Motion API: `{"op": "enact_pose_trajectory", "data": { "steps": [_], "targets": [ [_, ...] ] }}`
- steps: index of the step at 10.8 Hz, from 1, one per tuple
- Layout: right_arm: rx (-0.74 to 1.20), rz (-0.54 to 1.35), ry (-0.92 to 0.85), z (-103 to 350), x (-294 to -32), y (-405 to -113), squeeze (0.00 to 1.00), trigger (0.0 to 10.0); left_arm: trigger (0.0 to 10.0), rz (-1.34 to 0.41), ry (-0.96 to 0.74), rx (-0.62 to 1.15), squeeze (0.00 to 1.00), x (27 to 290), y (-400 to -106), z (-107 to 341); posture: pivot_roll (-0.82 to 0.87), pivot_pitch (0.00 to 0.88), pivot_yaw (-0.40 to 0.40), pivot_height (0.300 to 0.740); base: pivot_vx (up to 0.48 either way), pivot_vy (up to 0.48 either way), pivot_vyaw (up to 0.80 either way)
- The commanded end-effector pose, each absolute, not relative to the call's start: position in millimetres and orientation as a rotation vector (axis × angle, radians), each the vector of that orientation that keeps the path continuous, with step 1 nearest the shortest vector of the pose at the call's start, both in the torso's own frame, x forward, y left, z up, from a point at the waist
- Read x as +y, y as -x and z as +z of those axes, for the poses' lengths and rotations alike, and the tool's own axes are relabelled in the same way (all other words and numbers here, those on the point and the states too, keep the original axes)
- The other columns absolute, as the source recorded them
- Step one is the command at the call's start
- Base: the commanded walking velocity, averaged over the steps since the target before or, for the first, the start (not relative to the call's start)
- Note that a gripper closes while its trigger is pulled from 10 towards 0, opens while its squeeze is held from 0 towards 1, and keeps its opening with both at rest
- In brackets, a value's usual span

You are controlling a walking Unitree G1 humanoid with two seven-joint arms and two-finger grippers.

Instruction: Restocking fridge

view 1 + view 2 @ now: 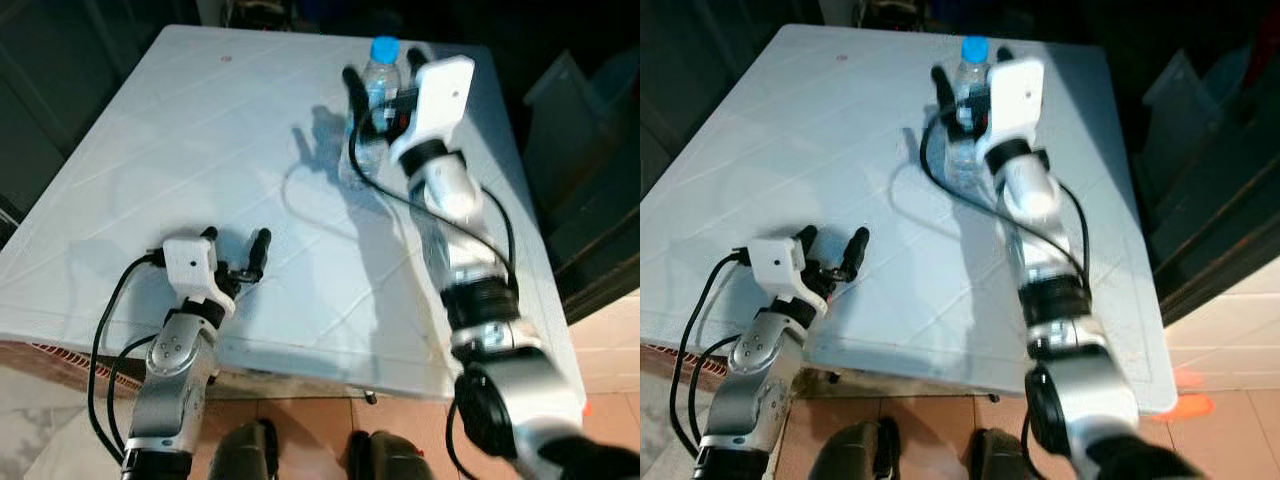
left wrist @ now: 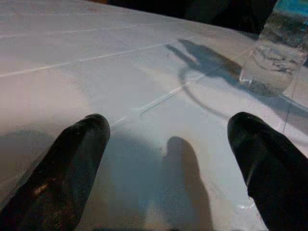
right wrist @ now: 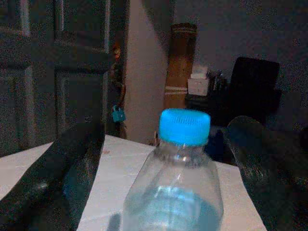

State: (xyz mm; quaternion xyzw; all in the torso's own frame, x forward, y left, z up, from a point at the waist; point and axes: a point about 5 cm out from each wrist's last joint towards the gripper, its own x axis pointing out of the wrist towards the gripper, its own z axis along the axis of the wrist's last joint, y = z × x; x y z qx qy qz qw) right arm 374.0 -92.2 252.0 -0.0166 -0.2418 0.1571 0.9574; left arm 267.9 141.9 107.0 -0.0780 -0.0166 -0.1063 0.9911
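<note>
White table (image 1: 200, 150) with faint seams spans the head views, dark furniture around it and tiled floor below its near edge. One clear water bottle (image 1: 377, 95) with a blue cap (image 3: 185, 125) stands upright near the middle of the table, part-filled with water. Right gripper (image 1: 385, 85) reaches there, its two fingers spread on either side of the bottle, not pressing it. Left gripper (image 1: 238, 250) hovers spread above the near edge, holding nothing.
</note>
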Motion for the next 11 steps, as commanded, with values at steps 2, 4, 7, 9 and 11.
{"op": "enact_pose_trajectory", "data": {
  "steps": [2, 4, 7, 9, 11],
  "targets": [
    [-0.507, 0.304, 0.02, 260.8, -94.7, -379.3, 0.0, 10.0, 10.0, -0.221, 0.139, -0.026, 0.0, 143.9, -264.7, 108.8, 0.09, 0.178, 0.018, 0.74, 0.0, 0.0, 0.0],
    [-0.504, 0.297, 0.013, 265.2, -93.0, -385.1, 0.0, 10.0, 10.0, -0.231, 0.147, -0.006, 0.0, 145.0, -261.2, 107.5, 0.09, 0.187, 0.015, 0.74, 0.0, 0.0, 0.0],
    [-0.495, 0.315, 0.01, 267.5, -88.1, -391.0, 0.0, 10.0, 10.0, -0.227, 0.142, 0.013, 0.0, 146.8, -255.4, 104.9, 0.1, 0.194, 0.015, 0.74, 0.0, 0.0, 0.0],
    [-0.476, 0.329, 0.026, 269.4, -86.6, -396.0, 0.0, 10.0, 10.0, -0.225, 0.137, 0.02, 0.0, 146.9, -255.1, 104.7, 0.1, 0.193, 0.007, 0.74, 0.0, 0.0, 0.0],
    [-0.477, 0.351, 0.033, 274.4, -84.8, -398.5, 0.0, 0.0, 10.0, -0.214, 0.131, 0.033, 0.0, 147.6, -254.4, 101.3, 0.09, 0.194, 0.001, 0.74, 0.0, 0.0, 0.0]
  ]
}}
